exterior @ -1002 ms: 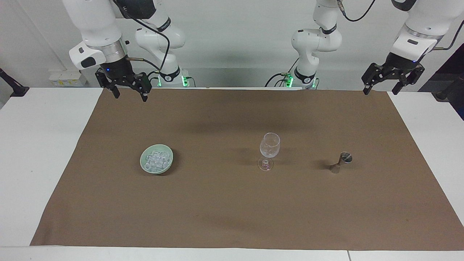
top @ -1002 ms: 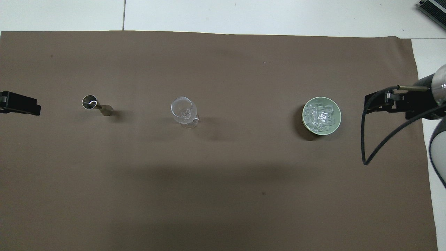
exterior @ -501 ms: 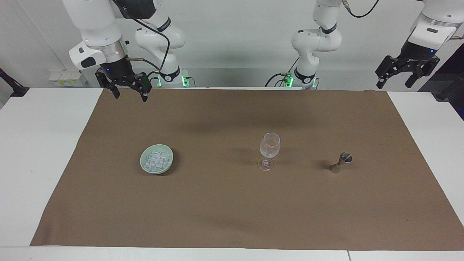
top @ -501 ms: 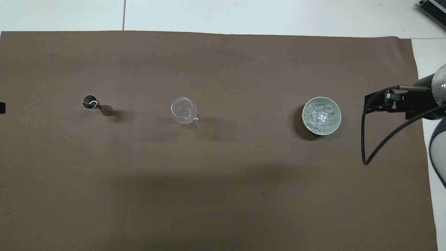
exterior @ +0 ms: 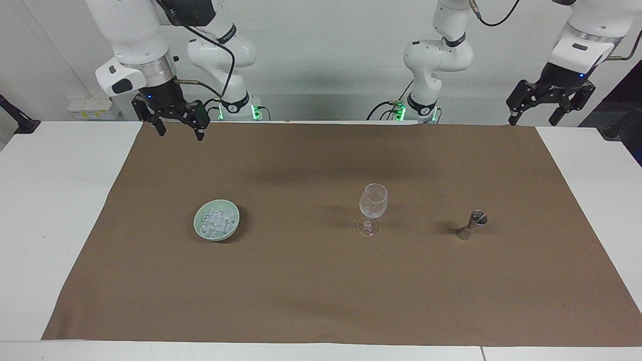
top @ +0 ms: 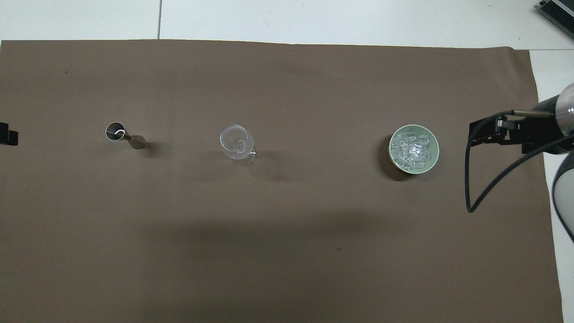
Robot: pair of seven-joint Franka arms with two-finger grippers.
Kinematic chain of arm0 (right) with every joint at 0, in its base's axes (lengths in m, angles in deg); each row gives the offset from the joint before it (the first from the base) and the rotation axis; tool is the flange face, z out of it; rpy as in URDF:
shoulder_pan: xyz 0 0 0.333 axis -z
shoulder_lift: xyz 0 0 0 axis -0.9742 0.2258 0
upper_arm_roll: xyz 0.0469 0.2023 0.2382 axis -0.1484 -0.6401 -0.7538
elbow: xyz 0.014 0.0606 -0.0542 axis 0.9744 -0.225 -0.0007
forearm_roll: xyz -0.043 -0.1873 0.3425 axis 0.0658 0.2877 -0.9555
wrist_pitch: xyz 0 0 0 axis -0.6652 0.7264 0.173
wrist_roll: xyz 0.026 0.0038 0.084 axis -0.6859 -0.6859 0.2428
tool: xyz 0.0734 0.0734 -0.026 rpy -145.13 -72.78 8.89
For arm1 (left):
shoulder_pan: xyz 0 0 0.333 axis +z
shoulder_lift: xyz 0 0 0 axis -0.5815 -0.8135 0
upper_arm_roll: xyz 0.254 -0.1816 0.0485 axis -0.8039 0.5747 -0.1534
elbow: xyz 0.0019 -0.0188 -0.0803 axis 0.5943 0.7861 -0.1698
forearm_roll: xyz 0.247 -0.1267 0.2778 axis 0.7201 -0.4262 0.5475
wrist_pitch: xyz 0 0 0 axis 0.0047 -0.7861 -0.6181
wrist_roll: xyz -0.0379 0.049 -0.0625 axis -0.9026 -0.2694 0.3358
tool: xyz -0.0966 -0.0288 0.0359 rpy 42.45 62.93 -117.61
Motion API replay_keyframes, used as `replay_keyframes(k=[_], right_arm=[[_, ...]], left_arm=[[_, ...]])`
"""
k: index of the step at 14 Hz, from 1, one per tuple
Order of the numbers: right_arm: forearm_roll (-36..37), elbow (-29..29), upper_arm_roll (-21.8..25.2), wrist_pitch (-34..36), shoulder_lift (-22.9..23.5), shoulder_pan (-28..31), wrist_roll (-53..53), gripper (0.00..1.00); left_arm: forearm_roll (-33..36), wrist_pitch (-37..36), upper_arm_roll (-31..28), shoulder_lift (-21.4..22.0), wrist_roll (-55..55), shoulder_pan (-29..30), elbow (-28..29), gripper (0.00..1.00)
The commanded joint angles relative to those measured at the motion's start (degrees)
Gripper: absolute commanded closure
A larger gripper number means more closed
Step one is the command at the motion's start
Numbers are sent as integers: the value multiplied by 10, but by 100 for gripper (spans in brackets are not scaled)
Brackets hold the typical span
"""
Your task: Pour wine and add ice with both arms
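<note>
Two black grippers are seen empty, fingers spread; the left gripper [exterior: 546, 108] has swung back in over the brown cloth's [exterior: 321, 281] corner after pulling away; the right gripper [exterior: 173, 120] hangs unmoved; nothing is grasped yet; clear ice cubes [exterior: 217, 221] sit in the pale green bowl [exterior: 216, 236]; a white table [exterior: 50, 200] and plain white wall are noted.

Wall [exterior: 326, 45]: plain white, evenly lit. Table [exterior: 50, 210]: white top, seam near front edge. Cloth [exterior: 321, 281]: brown, covers most of table, soft shadows. Sockets [exterior: 90, 108]: white, at wall by table edge.
</note>
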Motion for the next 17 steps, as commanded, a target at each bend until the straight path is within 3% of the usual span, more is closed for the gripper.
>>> replay_keyframes(k=[1,5,17], right_arm=[[-9,7,-4,3,4,8,9,0],[-9,7,-4,3,4,8,9,0],[-9,7,-3,3,4,8,9,0]], left_arm=[[-9,0,-6,-9,6,-9,-8,0],[-122,-4,-10,-15,9,16,-2,0],[-113,0,-13,-36,11,32,-8,0]])
